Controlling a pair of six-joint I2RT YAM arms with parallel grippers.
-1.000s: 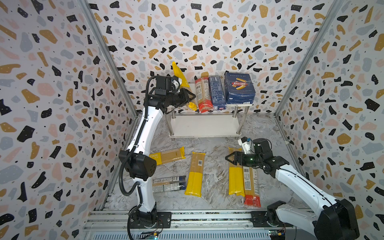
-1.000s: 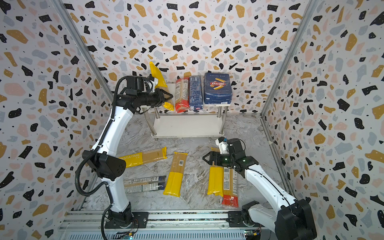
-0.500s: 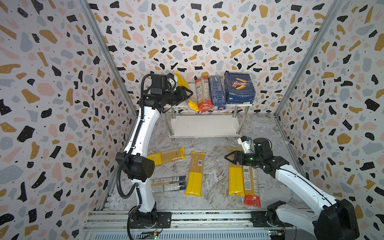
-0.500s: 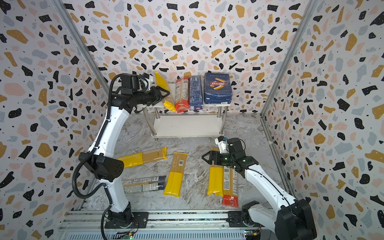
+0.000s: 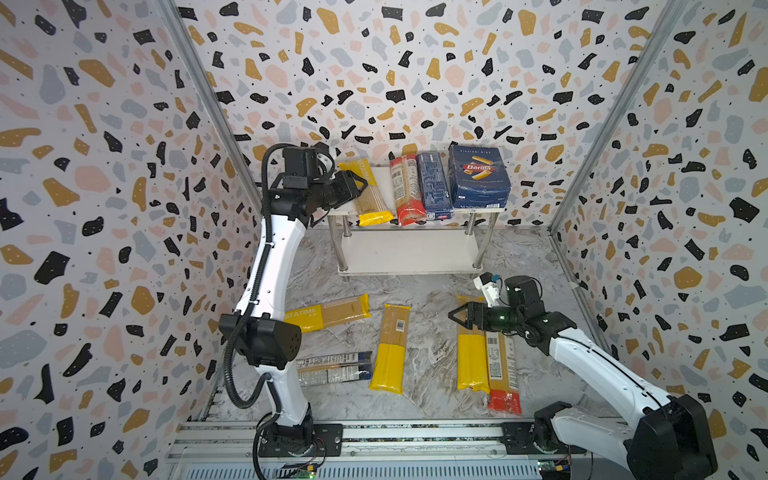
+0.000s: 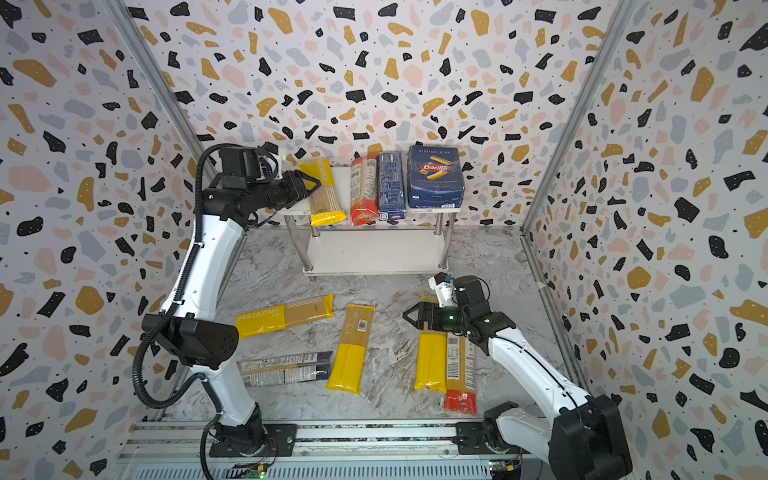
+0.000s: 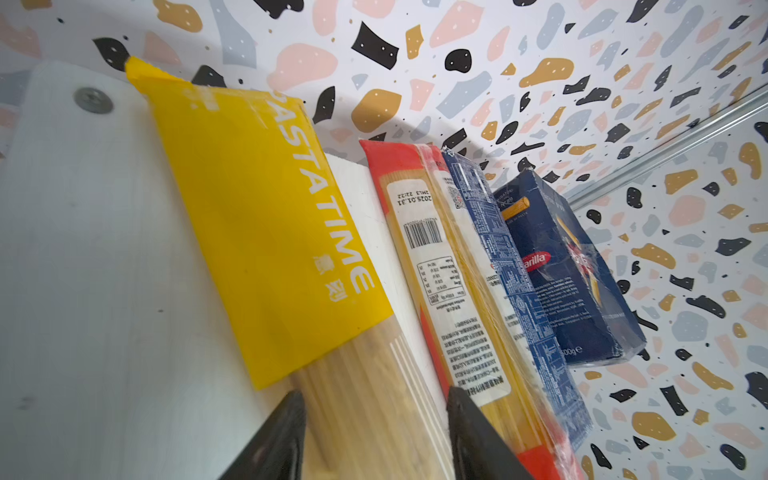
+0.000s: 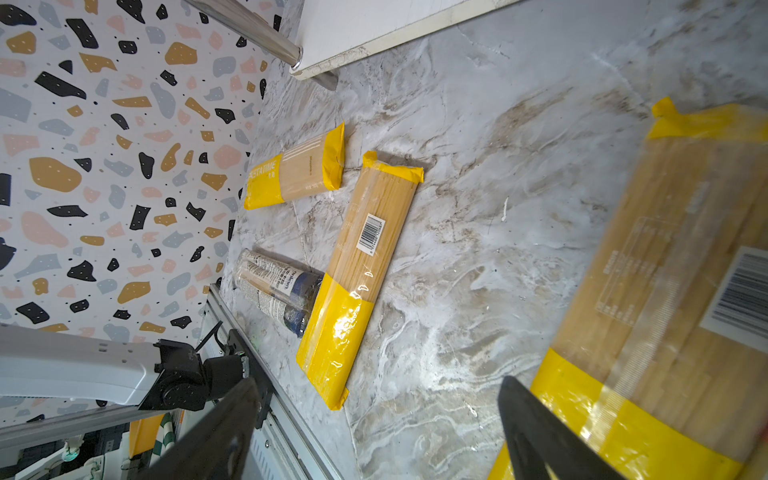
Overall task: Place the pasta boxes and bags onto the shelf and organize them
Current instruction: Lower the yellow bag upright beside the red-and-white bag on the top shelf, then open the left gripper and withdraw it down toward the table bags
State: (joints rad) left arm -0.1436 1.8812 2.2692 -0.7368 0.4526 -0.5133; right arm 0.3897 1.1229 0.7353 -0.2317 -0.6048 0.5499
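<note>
We see shelf (image 5: pixel 409 249) boards matt white, legs (image 8: pixel 249 29) shiny chrome metal. We note yellow bag (image 8: pixel 357 282) in glossy crinkled plastic film, wide box (image 7: pixel 573 282) cardboard under clear shiny wrap. Tabletop (image 8: pixel 498 208) smooth, marble-look.

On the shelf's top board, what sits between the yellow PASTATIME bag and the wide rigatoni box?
The red-ended spaghetti bag, then the narrow dark-blue box, side by side; shown in both top views.

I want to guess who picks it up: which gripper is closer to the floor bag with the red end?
Right. The right gripper hovers by the far end of the red-ended bag; the left gripper is up at the shelf.
</note>
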